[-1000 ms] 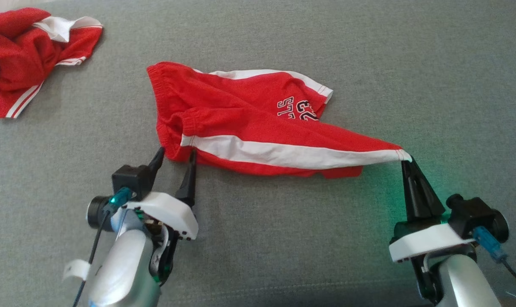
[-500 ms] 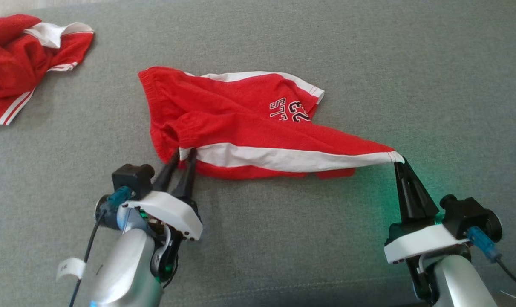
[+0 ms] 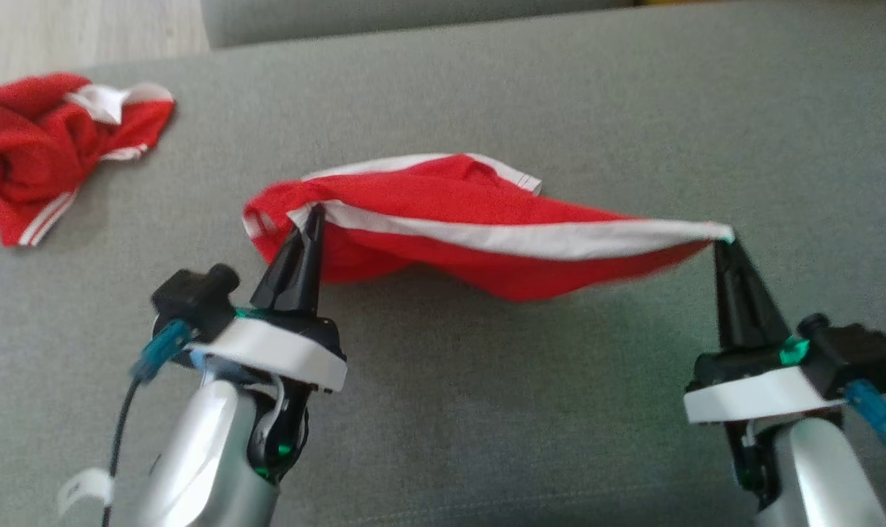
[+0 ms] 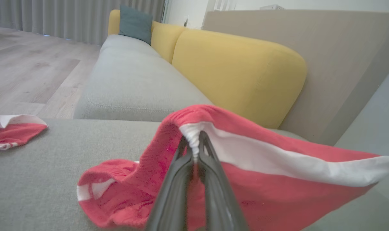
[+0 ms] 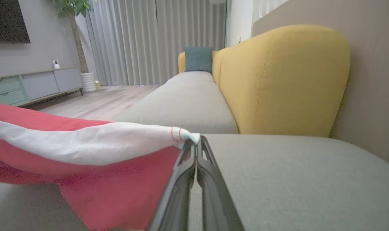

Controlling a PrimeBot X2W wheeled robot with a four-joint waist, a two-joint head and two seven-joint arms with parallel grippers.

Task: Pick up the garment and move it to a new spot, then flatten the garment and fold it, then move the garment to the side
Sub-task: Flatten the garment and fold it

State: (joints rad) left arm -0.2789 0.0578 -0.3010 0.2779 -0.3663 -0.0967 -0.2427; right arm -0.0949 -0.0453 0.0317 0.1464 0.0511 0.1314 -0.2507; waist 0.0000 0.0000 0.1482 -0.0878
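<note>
Garment [image 3: 486, 219] stretches over the grey cushion [image 3: 486, 410] between the left gripper [image 3: 314, 212] and right gripper [image 3: 728, 238], each pinched tight on 1 end.

The garment [image 3: 479, 212] is a pair of red shorts with a white stripe along the side. It hangs stretched between two raised points. At the waistband end, the stripe is pinched in the closed jaws of the left gripper [image 3: 315, 212]. At the other end, the hem corner of the stripe is pinched by the right gripper [image 3: 729, 238]. The stripe runs almost straight between them. Below it the red cloth sags in a curve, and part of the waistband rests on the grey sofa [image 3: 486, 410].
</note>
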